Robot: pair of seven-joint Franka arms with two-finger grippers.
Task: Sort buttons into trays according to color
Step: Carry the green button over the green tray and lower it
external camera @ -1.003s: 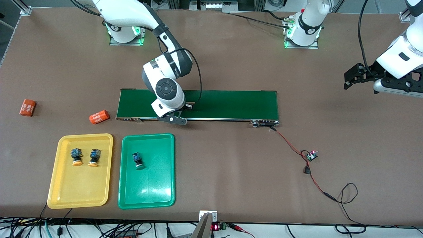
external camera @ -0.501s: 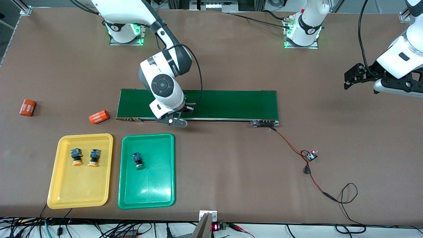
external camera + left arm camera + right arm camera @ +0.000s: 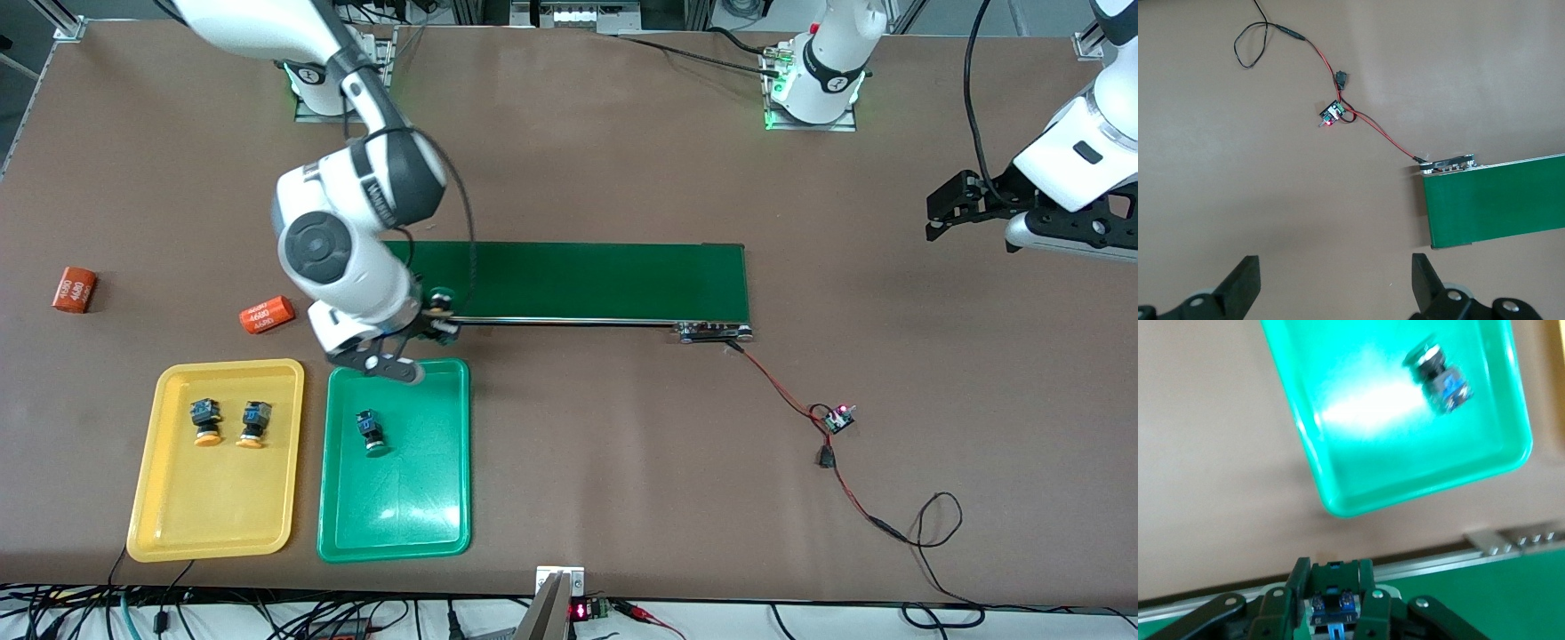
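Seen only from the right wrist: a blue-bodied button clamped between the fingers of the right tool, with the green tray and its one green-capped button below; from the front that held button shows a green cap at the conveyor belt's near edge, beside the right tool (bent low from its base, wrist over the tray's belt-side rim). Since a second ago, swung off the belt toward the green tray, grip unchanged. Waiting, jaws spread wide and empty over bare bench at its own end: the left tool, with two yellow-capped buttons resting in the yellow tray.
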